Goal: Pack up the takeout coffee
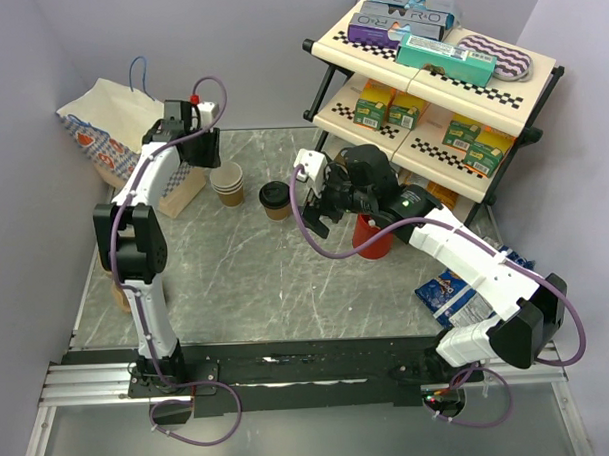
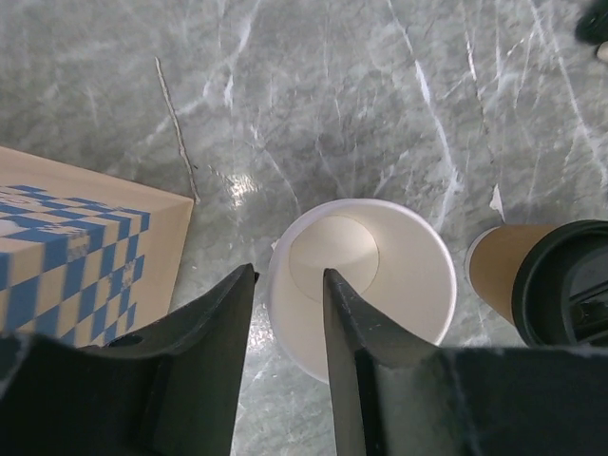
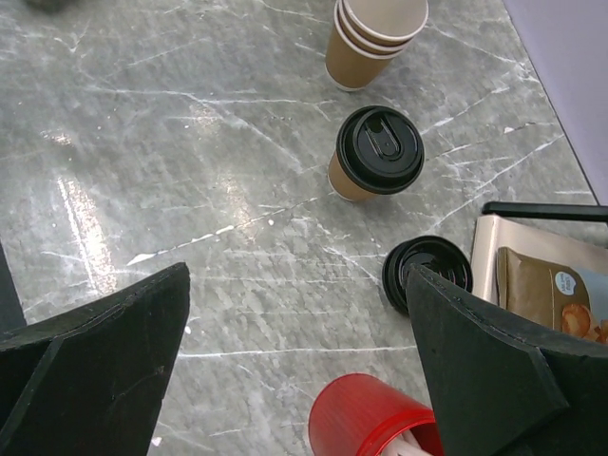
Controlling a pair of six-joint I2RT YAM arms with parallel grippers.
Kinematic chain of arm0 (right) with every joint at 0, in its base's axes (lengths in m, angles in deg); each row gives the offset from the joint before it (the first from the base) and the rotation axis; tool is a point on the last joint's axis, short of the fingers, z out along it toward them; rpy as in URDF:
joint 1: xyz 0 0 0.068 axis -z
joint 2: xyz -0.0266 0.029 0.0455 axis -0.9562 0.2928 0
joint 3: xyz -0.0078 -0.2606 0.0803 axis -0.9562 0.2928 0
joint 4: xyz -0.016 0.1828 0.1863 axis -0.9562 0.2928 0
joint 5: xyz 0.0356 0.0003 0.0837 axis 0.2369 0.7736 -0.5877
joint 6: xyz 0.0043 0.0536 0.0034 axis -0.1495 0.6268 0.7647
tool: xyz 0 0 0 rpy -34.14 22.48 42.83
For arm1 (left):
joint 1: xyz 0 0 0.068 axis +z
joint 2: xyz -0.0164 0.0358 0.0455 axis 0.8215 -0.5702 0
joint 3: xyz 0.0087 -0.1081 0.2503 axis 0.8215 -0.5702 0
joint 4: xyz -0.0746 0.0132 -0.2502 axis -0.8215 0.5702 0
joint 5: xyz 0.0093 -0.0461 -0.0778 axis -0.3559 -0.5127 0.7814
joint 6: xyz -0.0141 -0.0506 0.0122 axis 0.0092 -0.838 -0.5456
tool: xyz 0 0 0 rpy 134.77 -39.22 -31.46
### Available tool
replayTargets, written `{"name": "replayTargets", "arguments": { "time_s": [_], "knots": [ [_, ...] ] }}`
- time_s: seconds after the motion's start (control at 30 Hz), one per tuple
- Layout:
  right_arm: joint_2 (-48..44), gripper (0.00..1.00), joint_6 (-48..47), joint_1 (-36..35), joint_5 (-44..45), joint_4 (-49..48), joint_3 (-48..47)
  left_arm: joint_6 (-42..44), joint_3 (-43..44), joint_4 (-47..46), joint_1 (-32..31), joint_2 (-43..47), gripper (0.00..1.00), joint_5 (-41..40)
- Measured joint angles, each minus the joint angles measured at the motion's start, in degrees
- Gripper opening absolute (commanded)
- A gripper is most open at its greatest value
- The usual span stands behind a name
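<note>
By the look of it nothing is packed yet: the paper bag (image 1: 103,123) sits well left of the stack of lidless cups (image 1: 227,183). The left fingers (image 2: 204,351), half closed, straddle that stack's rim; whether they pinch it cannot be told. One lidded coffee cup (image 3: 378,152) stands on the worktop (image 1: 266,279) just right of the stack. Farther right, the right fingers (image 3: 104,351) hang wide open and empty near another black lid (image 3: 427,274).

One lidded brown cup (image 3: 378,152) stands on the worktop (image 3: 190,190); one stack of lidless cups (image 3: 375,38) shows three nested rims; one red cup (image 3: 366,423); one further black lid (image 3: 427,274), whatever lies under it hidden. One paper bag (image 1: 106,120); one three-tier shelf (image 1: 373,53).
</note>
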Motion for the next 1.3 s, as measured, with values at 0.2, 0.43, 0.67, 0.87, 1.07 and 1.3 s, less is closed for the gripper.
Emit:
{"name": "replayTargets", "arguments": {
  "time_s": [0.2,0.43,0.67,0.87,1.07,1.3],
  "knots": [
    [0.0,1.0,-0.15,0.0,0.0,0.0,0.02,0.11,0.0,0.63,0.0,-1.62,0.41,-0.09],
    [0.02,1.0,-0.17,0.0,0.0,-0.02,0.02,0.35,0.0,1.38,0.0,-2.25,0.38,-0.11],
    [0.09,1.0,-0.17,0.0,0.0,-0.02,0.02,0.48,0.0,1.55,0.0,-2.27,0.28,-0.13],
    [0.15,1.0,-0.17,0.0,-0.04,-0.02,0.02,0.5,0.0,1.53,0.0,-2.27,0.27,-0.5],
    [0.39,1.0,-0.17,0.0,-0.42,-0.02,0.02,0.76,0.02,1.6,0.0,-2.25,0.01,-0.92],
    [0.42,1.0,-0.17,0.0,-0.46,-0.02,0.02,0.46,1.01,1.75,0.0,-2.21,0.01,-0.26]
  ]
}}
